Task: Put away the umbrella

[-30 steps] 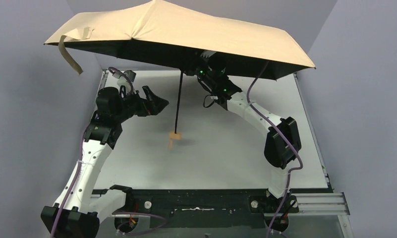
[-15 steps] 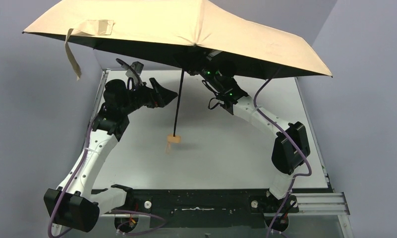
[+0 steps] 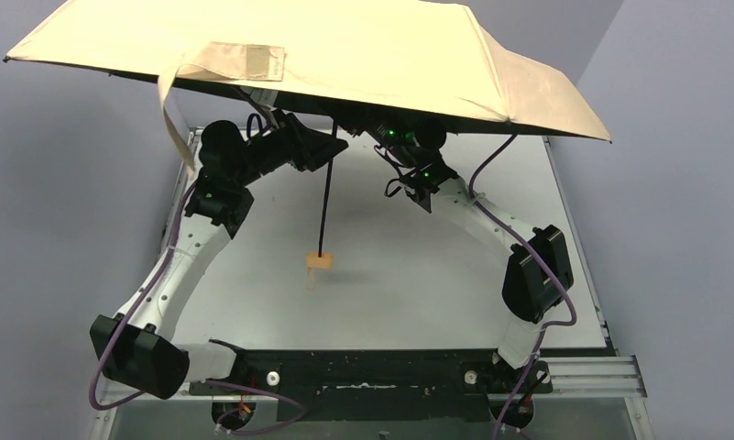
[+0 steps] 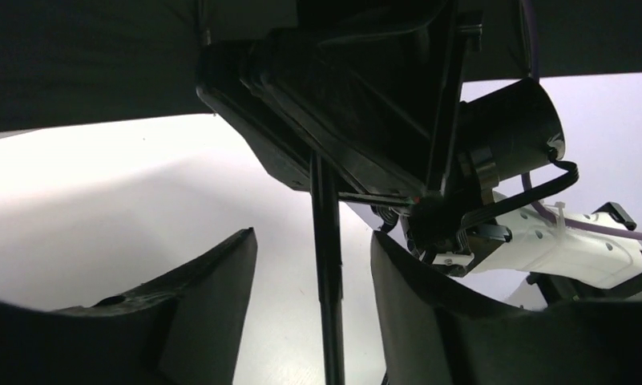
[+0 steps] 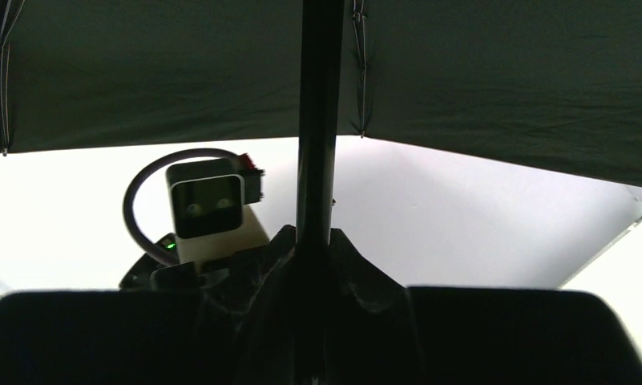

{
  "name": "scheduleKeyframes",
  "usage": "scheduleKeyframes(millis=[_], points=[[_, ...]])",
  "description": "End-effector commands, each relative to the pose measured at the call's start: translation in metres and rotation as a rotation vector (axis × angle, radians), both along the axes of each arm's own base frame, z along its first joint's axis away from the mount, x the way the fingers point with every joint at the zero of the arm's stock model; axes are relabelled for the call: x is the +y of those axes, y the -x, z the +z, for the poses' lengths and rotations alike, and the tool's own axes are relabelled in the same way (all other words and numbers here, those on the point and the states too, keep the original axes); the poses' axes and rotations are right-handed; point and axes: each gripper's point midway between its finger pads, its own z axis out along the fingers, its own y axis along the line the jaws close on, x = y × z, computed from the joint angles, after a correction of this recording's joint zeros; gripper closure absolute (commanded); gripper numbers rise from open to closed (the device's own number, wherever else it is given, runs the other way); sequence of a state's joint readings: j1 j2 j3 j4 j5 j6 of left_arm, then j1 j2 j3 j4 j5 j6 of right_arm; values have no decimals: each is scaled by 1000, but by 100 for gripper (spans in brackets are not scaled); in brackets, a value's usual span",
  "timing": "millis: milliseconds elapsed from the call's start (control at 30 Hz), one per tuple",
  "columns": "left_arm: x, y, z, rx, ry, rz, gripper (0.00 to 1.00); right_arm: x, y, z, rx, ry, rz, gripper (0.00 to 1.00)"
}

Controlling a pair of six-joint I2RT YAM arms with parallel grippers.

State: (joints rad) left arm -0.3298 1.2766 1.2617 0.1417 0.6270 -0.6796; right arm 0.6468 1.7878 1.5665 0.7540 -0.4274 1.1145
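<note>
One umbrella (image 3: 345, 46) shaft (image 3: 324, 206): right jaws clamp it, left jaws straddle.

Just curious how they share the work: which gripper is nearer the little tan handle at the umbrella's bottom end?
Left. The left gripper straddles the shaft above the handle; the right gripper clamps the shaft higher, under the canopy.

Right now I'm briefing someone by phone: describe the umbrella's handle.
Find the open beige umbrella over the white table and follow its thin black shaft down. The handle is the small tan block at its end, the only tan thing low down.
</note>
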Motion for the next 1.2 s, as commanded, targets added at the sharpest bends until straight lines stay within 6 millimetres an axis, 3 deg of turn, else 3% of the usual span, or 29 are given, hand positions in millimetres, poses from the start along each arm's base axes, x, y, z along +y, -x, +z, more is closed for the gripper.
scheduleKeyframes(millis=[0,267,367,433,600,667,700,867,1167], points=[[-13,10,42,-129,50,-73,54,-30,49,82,-208,-169,57,100],[-18,16,52,-171,54,-115,85,-30,54,82,-212,-173,92,100],[-17,19,54,-196,33,-123,99,-29,49,75,-185,-163,98,93],[-15,19,55,-207,11,-105,100,-31,42,68,-164,-149,85,89],[1,13,55,-195,-65,19,100,-44,21,42,-120,-64,-10,56],[3,20,52,-147,-81,23,100,-47,12,24,-97,6,-78,46],[13,9,53,-167,-113,115,100,-49,7,13,-79,42,-116,43],[28,4,56,-189,-221,269,100,-67,-14,-27,-25,175,-308,34],[37,-8,39,-181,-399,432,100,-74,-19,-77,-54,331,-494,26]])
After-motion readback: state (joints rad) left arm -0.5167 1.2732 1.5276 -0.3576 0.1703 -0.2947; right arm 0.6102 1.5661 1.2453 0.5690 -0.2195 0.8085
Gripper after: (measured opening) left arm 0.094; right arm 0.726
